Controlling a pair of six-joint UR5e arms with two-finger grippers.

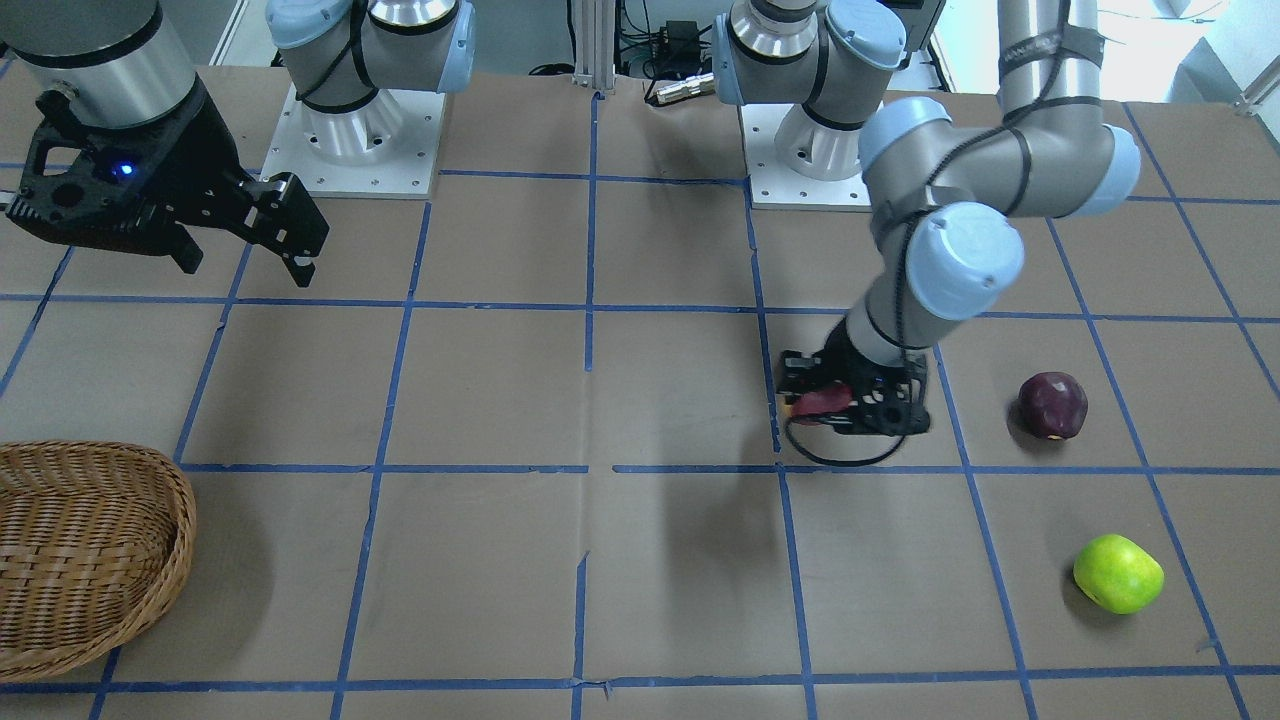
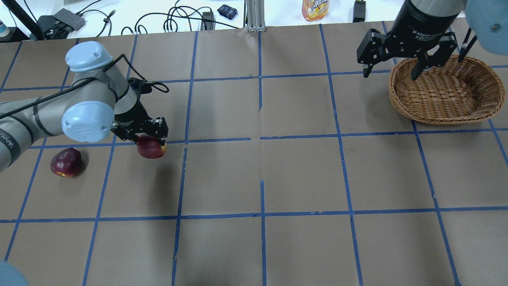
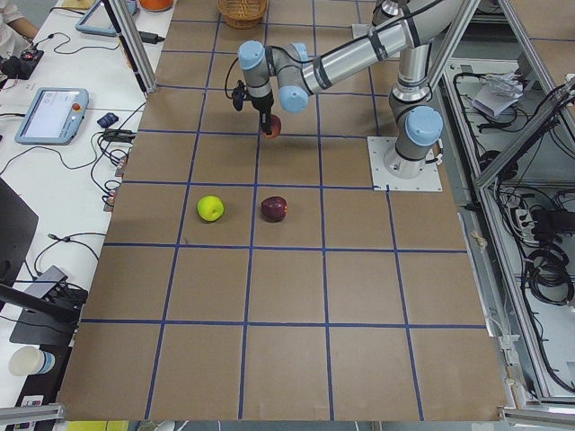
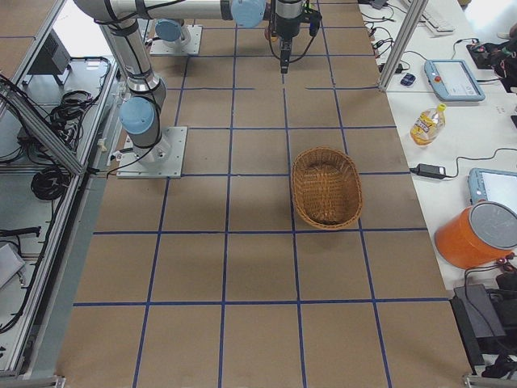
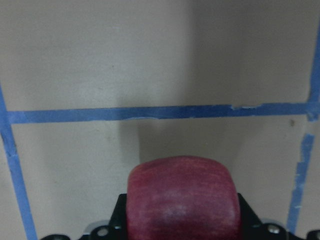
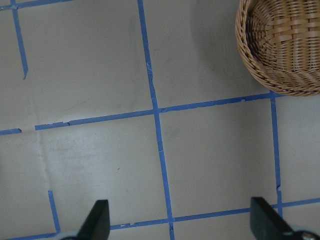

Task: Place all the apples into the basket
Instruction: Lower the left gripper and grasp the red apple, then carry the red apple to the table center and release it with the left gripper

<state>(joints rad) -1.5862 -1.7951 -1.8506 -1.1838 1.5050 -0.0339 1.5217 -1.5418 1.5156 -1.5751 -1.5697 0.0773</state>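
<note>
My left gripper [image 2: 151, 142] is shut on the red apple [image 2: 151, 147] with a yellow patch and holds it above the table; the apple fills the bottom of the left wrist view [image 5: 181, 199] and shows in the front view [image 1: 822, 402]. The maroon apple [image 2: 65, 162] lies on the table beside the left arm, also in the front view [image 1: 1052, 404]. The green apple [image 1: 1117, 573] lies further out on the operators' side. The wicker basket [image 2: 446, 90] stands at the far right with nothing in it. My right gripper [image 2: 397, 59] hangs open and empty above bare table, to the near left of the basket.
The table is brown paper with a blue tape grid. A juice bottle [image 2: 315, 8], cables and tablets lie beyond the far edge. Both arm bases [image 1: 352, 120] stand on the robot's side.
</note>
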